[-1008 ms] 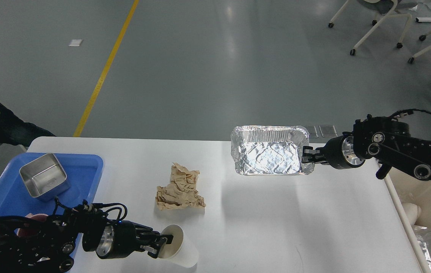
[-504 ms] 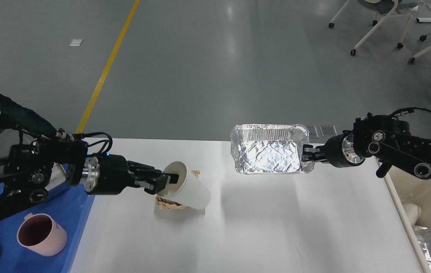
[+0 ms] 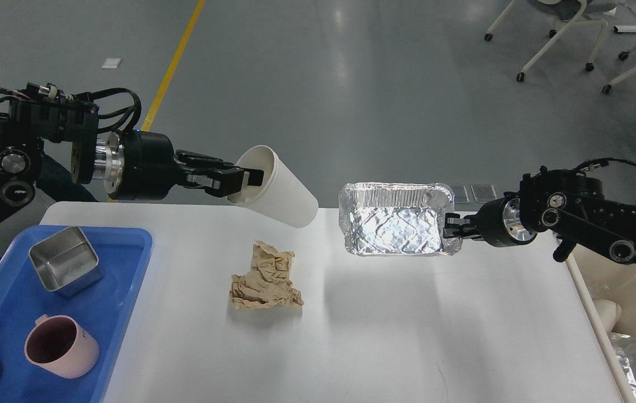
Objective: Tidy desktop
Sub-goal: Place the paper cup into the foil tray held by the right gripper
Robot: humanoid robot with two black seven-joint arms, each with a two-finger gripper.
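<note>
my left claw (image 3: 245,180) pinches the rim of a white paper cup (image 3: 279,194), held high; my right claw (image 3: 452,226) grips a foil tray (image 3: 393,226) above the desktop (image 3: 407,336) — crumpled brown paper (image 3: 265,277) is left to clear.

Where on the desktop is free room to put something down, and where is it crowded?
The desktop is bare across its near right part, from the crumpled brown paper to the right edge. A smaller bare strip runs between the blue tray and the paper. The tray is crowded with a steel box and a pink mug.
</note>
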